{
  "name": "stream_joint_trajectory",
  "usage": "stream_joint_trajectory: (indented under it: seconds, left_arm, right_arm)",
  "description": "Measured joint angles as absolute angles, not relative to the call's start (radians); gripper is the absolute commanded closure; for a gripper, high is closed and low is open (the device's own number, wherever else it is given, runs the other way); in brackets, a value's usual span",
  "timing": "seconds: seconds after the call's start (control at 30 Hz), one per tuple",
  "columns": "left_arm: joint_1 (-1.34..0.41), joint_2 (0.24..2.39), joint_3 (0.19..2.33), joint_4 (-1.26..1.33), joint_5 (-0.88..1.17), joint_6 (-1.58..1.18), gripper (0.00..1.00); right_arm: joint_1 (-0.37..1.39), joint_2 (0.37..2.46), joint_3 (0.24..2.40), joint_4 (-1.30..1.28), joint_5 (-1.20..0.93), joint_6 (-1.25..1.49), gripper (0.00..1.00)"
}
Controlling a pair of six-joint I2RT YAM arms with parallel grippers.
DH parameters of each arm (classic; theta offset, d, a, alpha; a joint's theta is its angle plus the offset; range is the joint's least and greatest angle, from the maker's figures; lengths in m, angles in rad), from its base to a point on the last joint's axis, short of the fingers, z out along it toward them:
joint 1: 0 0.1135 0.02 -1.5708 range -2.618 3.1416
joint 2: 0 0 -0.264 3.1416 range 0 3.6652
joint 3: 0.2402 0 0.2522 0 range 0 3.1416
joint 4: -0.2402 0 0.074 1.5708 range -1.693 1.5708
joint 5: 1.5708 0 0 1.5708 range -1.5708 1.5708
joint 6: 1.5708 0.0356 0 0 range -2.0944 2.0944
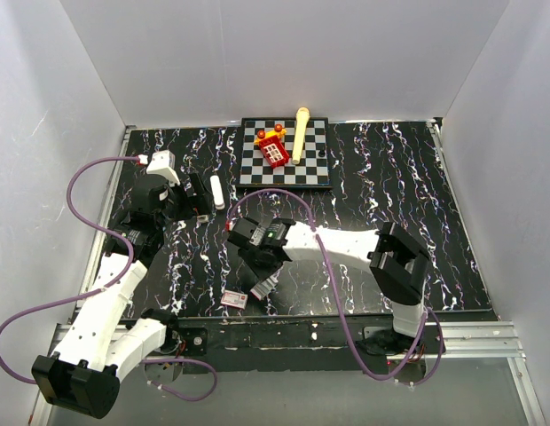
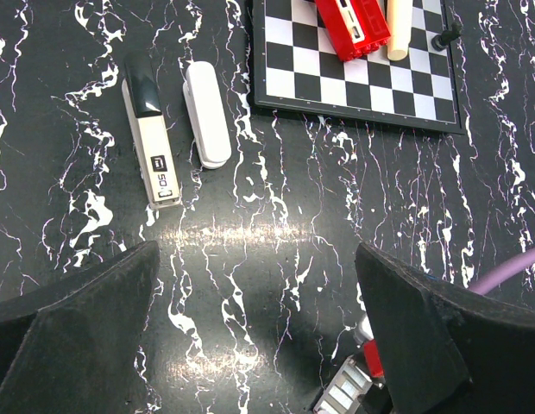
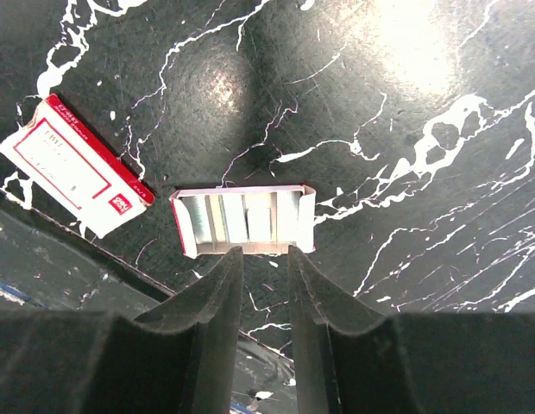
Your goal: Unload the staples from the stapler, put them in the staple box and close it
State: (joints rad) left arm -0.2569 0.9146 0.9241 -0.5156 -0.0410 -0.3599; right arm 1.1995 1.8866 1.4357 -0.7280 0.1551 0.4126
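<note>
The stapler (image 2: 151,142) lies flat on the counter (image 2: 276,224), ahead and to the left of the left claw (image 2: 257,285), whose fingers stand wide apart around nothing. A white bar (image 2: 207,112) lies just beside the stapler. Just ahead of the right claw (image 3: 263,254), its fingers a narrow gap apart and empty, a small open tray (image 3: 307,220) holds silvery strips (image 3: 250,220). A red-and-white box (image 3: 73,168) lies further left, its contents hidden.

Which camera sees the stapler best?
The left wrist view: the stapler lies whole and close, its black end and label clear. The top view shows it only small and dim. The right wrist view misses it.
</note>
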Motion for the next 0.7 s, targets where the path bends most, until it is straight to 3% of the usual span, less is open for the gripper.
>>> stream_joint_trajectory:
  seconds: [0.17,0.37,0.53,0.67,0.7]
  left_arm:
    - [-0.257,0.915,0.923,-0.515,-0.035,-0.36,0.02]
    - [-0.257,0.921,0.905,-0.508,-0.001,-0.36,0.11]
    - [-0.257,0.928,0.878,-0.502,0.045,-0.362,0.31]
    - [-0.257,0.927,0.857,-0.513,0.07,-0.363,0.55]
    - [-0.257,0.927,0.857,-0.519,0.075,-0.363,0.63]
  right_arm:
    - [1.187,1.866,1.437,-0.733,0.162,0.412,0.65]
    - [1.167,1.845,1.436,-0.737,0.159,0.408,0.67]
    - [1.163,1.771,1.386,-0.722,0.084,0.392,0.75]
    - [1.193,1.71,1.326,-0.698,0.0,0.368,0.88]
    - [1.209,1.703,1.319,-0.698,-0.02,0.361,0.97]
